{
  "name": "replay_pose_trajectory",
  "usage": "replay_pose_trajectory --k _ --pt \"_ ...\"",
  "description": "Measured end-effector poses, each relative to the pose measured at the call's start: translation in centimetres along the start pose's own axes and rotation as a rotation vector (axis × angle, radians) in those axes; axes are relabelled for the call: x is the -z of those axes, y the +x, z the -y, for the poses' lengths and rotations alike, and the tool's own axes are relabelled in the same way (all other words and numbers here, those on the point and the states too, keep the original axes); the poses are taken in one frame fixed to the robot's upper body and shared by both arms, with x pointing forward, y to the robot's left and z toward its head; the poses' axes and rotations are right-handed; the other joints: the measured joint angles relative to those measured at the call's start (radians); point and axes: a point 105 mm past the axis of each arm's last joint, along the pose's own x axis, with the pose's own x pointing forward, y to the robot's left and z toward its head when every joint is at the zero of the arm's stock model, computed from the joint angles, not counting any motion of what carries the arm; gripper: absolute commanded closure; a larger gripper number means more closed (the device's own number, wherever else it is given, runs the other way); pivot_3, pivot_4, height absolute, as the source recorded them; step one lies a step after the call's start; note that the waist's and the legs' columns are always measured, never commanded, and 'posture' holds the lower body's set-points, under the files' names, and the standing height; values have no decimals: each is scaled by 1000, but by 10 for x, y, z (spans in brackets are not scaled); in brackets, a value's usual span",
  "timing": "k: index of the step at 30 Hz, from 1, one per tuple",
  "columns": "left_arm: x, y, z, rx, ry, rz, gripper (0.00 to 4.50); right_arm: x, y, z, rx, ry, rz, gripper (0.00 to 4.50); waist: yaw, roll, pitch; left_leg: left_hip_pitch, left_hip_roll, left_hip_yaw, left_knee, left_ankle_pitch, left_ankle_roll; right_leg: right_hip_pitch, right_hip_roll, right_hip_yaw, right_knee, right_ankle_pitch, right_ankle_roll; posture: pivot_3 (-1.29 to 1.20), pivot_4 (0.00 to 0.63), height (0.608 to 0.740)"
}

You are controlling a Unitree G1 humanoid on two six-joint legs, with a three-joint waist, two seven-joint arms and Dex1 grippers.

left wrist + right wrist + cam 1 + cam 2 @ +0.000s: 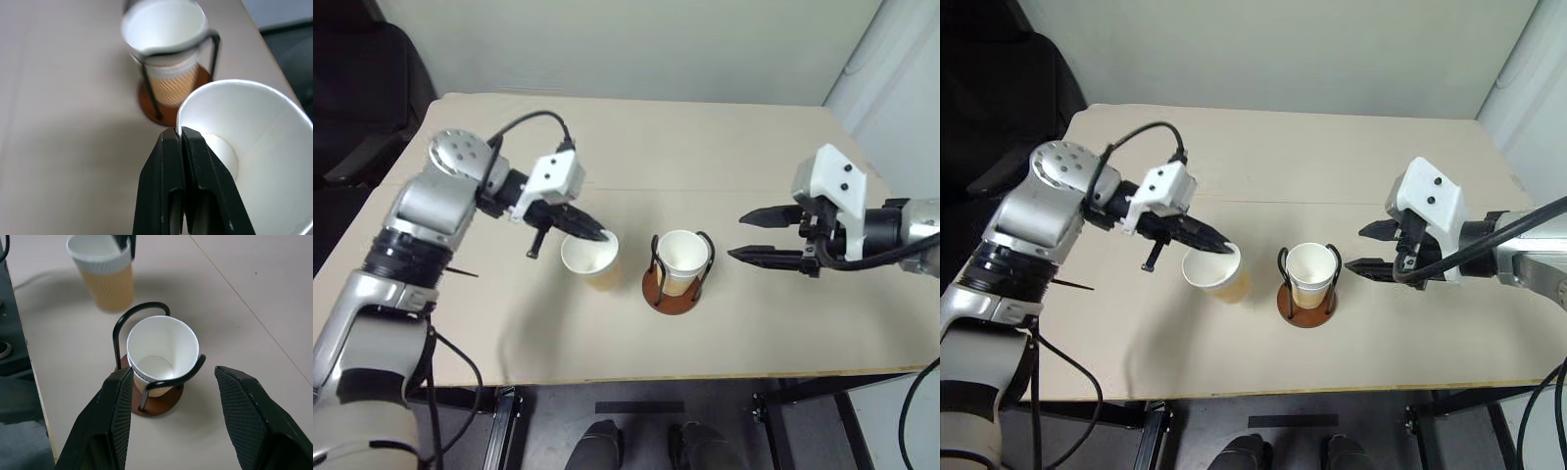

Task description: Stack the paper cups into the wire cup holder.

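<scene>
Your left gripper (182, 139) is pinched shut on the rim of a white-and-tan paper cup (590, 260), mouth up, tilted, just left of the brown-based wire cup holder (674, 291), which holds cups upright. Your right gripper (751, 237) hangs open right of it.

Two paper cups (590, 260) show, perhaps more nested inside, and one wire cup holder (677, 292).

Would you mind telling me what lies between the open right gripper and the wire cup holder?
Nothing: bare table separates the right gripper from the wire cup holder, as the left eye view shows.
</scene>
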Motion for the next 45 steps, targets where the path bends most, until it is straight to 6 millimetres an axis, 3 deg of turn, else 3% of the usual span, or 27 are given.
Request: replay_pose_trajectory --k 3,7,10,16,21,30,45 --pt "-18 -10 -19 -56 -2 57 4465 1 0 0 0 2 -1 1857 0 0 0 0 0 0 0 0 0 0 0 0 0 0 0 0 150 740" --pt "-24 -14 -31 -94 -10 101 4465 4 -1 0 1 10 -13 1857 -1 0 0 0 0 0 -1 0 0 0 0 0 -1 0 0 0 150 740" --pt "-30 -10 -37 -94 -26 149 4465 7 -1 -1 -7 22 -21 1857 2 0 0 -1 0 0 0 -1 1 0 0 0 -1 0 0 0 150 740" --pt "-73 0 -45 -47 40 285 4465 7 -1 -3 -19 23 -22 1857 6 0 0 -1 -1 0 0 -1 2 0 -1 0 -1 0 1 0 150 740" --pt "-94 10 -45 5 68 347 4465 6 -4 -3 -19 6 -36 1857 6 2 2 -1 -2 1 0 -1 2 -1 -2 1 -1 -1 1 0 150 740" --pt "-99 33 -36 109 69 337 4465 16 -5 -6 -22 18 -71 1857 9 5 3 -2 -3 3 0 -2 3 -1 -1 1 -1 -1 3 0 150 740" --pt "-89 53 -22 199 102 242 4465 -1 -47 21 156 -33 -88 1857 20 7 4 -1 -4 5 2 -3 6 -1 -4 4 0 -3 6 0 150 740"
